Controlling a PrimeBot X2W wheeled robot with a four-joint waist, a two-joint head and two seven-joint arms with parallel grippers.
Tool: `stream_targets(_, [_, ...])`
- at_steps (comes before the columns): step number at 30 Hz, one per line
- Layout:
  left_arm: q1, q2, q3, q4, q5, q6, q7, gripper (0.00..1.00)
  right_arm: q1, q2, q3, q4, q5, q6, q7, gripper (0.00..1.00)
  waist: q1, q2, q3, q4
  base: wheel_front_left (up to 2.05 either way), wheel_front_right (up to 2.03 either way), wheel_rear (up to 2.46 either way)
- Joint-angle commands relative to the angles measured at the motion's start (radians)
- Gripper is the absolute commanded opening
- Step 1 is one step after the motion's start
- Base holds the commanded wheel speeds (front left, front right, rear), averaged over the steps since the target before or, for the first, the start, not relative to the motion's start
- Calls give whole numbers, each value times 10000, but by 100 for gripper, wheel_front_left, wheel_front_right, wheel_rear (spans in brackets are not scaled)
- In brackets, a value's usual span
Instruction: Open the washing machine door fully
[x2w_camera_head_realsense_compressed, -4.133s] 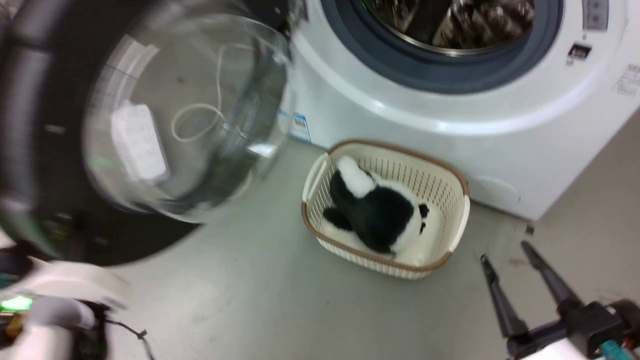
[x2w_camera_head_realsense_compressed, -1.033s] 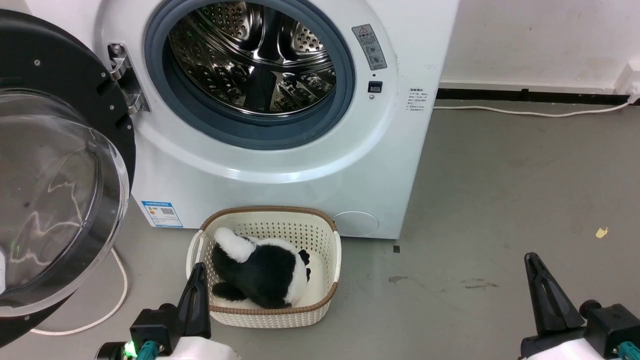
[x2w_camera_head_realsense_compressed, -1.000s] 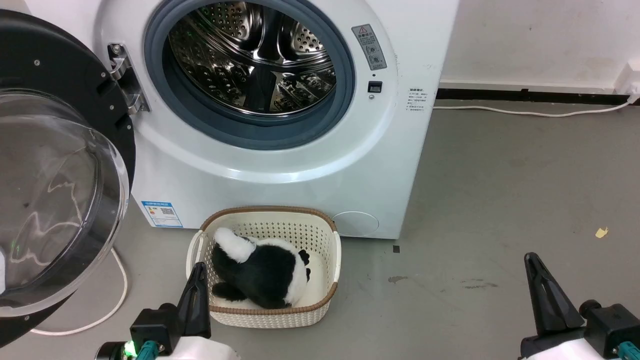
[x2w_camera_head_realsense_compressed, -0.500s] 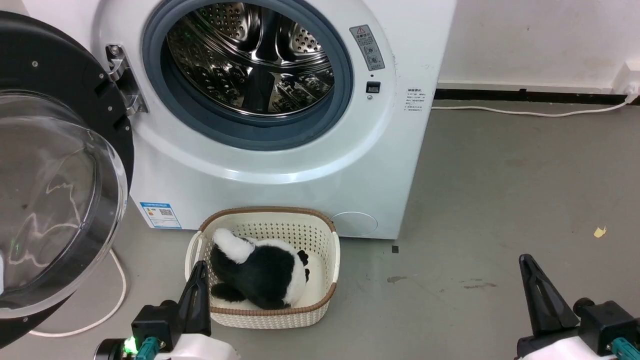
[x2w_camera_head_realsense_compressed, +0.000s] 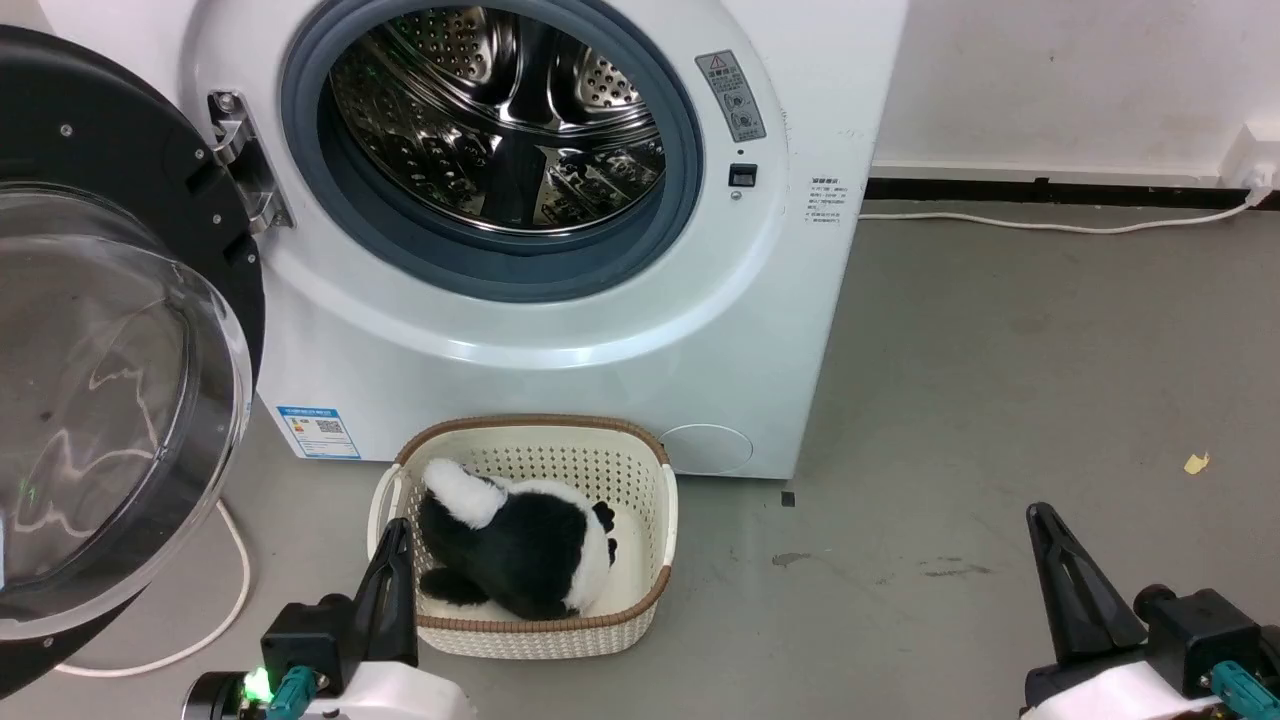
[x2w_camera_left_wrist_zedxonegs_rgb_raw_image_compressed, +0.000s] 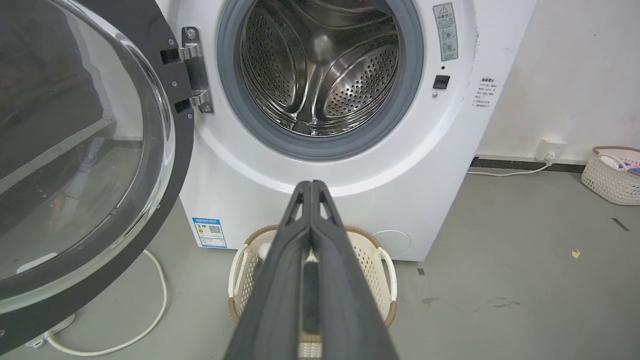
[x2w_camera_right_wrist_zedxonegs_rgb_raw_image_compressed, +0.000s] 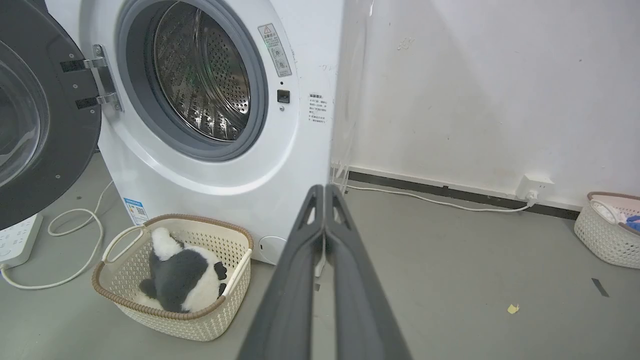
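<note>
Since the washing machine door (x2w_camera_head_realsense_compressed: 130, 140) hangs swung wide at far left, hinge (x2w_camera_head_realsense_compressed: 245, 165) on its right edge, it's up-left of the left gripper (x2w_camera_head_realsense_compressed: 398, 535), the nearer one. That one's fingers are pressed together, holding nothing. The right gripper (x2w_camera_head_realsense_compressed: 1045, 520) is the same, well apart.

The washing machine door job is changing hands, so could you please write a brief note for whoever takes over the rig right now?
Left gripper: shut, empty, low, beside the basket.
Right gripper: shut, empty, over bare floor to the right.
Door: swung wide to the left on its hinge, apart from both grippers; drum exposed.
Done: door looks fully open.
Left: probably nothing; confirm it swings no further.
</note>
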Motion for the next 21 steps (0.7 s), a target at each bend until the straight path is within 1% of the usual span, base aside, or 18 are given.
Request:
stream_targets(1, [-76,-71,74,-68,121,-51,42,0,-117,21,28,23,-9,3,44,0,0,0,-1,-2,0,0,0])
stream_targets(21, [-110,-261,427,-211,572,-385,449,0,-236,29,198,43,-12,4,454,0,0,0,-21,-59,0,0,0])
